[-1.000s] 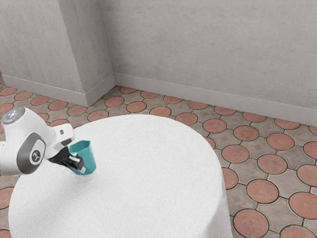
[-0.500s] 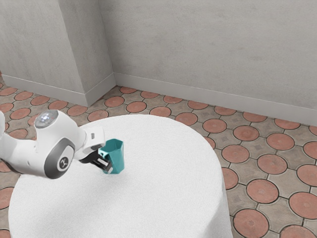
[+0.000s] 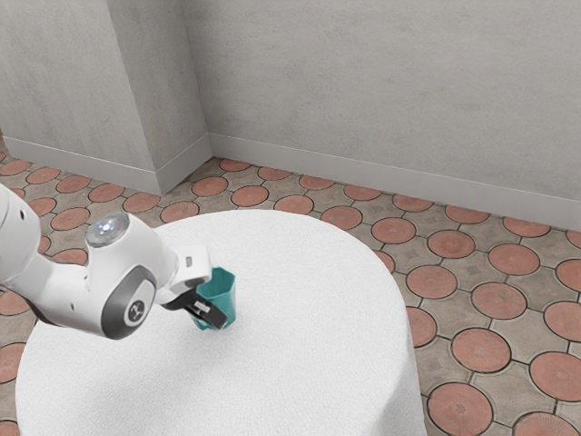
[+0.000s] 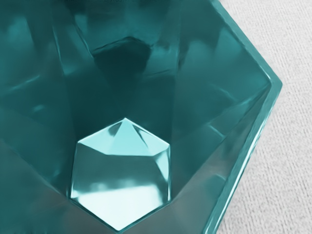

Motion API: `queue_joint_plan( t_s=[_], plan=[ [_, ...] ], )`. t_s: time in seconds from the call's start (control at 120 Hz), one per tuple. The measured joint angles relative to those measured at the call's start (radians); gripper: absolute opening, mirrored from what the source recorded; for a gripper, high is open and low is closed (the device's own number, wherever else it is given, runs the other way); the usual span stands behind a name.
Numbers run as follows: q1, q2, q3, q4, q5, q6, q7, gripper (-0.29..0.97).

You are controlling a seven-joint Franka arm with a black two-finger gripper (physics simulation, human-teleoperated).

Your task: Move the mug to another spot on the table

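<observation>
- The round white table (image 3: 318, 345) is the biggest thing here. It has loads of bare cloth toward the exterior view's right and on the near side, so there are plenty of spots left to put something down.
- The arm (image 3: 118, 291) comes in from the exterior view's left and hangs low over the left part of the tabletop, hand pointing right.
- The teal mug (image 3: 221, 292) sits at the end of the hand, over the left half of the table and about midway between the near and far edges. It looks a bit tilted. I honestly can't tell whether its base is touching the cloth or hanging just above it.
- The wrist view looks straight down into the mug (image 4: 146, 97), faceted walls and pale bottom, with white cloth (image 4: 292, 146) just beyond its rim.
- The gripper (image 3: 207, 313) looks clamped on the mug's near wall. One black finger lies along the outside, and I'm guessing the other is inside the rim.
- Progress, my read: the grab is done and the mug is in hand. What's left is to settle it upright on a spot, let go and back off.
</observation>
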Motion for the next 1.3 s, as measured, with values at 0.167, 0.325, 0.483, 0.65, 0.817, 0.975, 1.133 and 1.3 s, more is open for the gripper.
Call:
queue_joint_plan(
  t_s=[0.167,0.325,0.483,0.65,0.817,0.975,1.133,1.3],
  plan=[
    [0.011,-0.003,0.013,-0.004,-0.004,0.002,0.001,0.64],
    [0.014,-0.03,0.034,-0.037,-0.005,0.001,0.005,0.66],
    [0.02,-0.095,0.056,-0.093,-0.005,-0.004,0.012,0.67],
    [0.025,-0.266,0.065,-0.104,-0.003,-0.07,0.022,0.68],
    [0.029,-0.356,0.061,0.098,0.054,-0.269,0.028,0.68],
    [0.028,-0.31,0.06,0.385,0.165,-0.542,0.015,0.68],
    [0.024,-0.13,0.049,0.75,0.249,-0.807,0.001,0.68],
    [-0.004,-0.023,0.034,0.966,0.319,-1.008,-0.01,0.68]
  ],
)
